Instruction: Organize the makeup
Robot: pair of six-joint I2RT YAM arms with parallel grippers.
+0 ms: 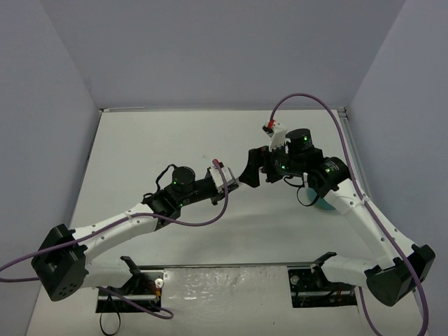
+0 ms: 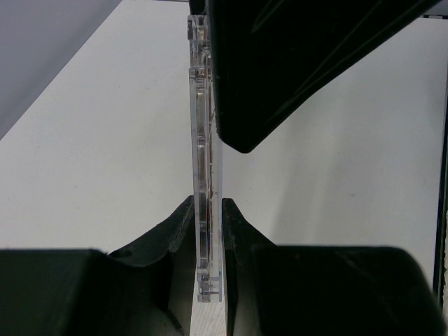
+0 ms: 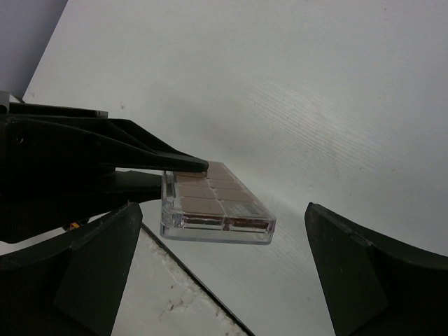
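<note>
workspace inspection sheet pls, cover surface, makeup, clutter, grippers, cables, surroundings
surface: white table
job's things: one clear palette with brown pans, held by one end; no other makeup seen
clutter: teal object, mostly hidden behind the right arm
grippers: left gripper shut on the palette; right gripper open, jaws either side of the palette's free end
cables: purple cables along both arms
surroundings: pale walls on three sides

Hard to see here
The palette (image 3: 217,206) has one end covered by the left gripper (image 3: 180,176). From above, a teal thing (image 1: 324,204) hides mostly behind the right arm (image 1: 357,210).
</note>
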